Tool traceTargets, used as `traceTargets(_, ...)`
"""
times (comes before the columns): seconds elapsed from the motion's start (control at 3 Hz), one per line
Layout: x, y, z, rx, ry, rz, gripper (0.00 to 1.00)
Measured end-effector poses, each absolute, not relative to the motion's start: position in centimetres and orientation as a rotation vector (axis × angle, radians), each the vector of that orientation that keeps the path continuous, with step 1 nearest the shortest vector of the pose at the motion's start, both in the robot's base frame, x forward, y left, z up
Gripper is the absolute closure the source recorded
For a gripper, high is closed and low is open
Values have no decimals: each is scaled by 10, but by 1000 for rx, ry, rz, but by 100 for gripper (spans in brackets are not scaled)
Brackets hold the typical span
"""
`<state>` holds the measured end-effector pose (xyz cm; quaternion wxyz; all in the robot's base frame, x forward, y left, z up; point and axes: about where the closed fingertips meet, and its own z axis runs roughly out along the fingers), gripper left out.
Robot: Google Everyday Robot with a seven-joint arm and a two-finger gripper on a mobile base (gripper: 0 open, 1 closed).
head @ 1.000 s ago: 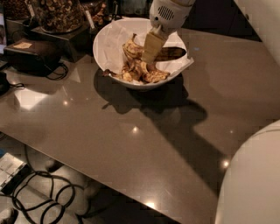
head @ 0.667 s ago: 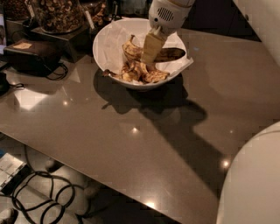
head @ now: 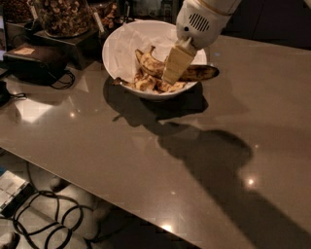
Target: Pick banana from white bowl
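The white bowl (head: 115,44), lined with white paper, stands at the back of the brown table. The dark brown-black banana (head: 200,73) lies along the bowl's right side, and its end sticks out over the right rim. Yellower brown-blotched bananas (head: 147,62) lie in the middle and front of the bowl. My gripper (head: 171,78) reaches down into the bowl from the upper right. Its cream tip is at the dark banana's left end and hides that part of it.
A glass jar of brown snacks (head: 60,14) stands on a dark stand at the back left, close to the bowl. A black pouch with a cord (head: 34,59) lies left of it. The table's front edge runs diagonally, with cables (head: 48,216) on the floor below.
My gripper has moved a little to the right. The bowl looks unmoved, but the dark banana has shifted to the right.
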<state>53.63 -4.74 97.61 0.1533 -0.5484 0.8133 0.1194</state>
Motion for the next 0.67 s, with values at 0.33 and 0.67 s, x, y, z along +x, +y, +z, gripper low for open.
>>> traceTargets(0.33,470,-57,978,-1534,2397,384,100)
traceTargets(0.67,472,-56,980,-1529,2387,379,100)
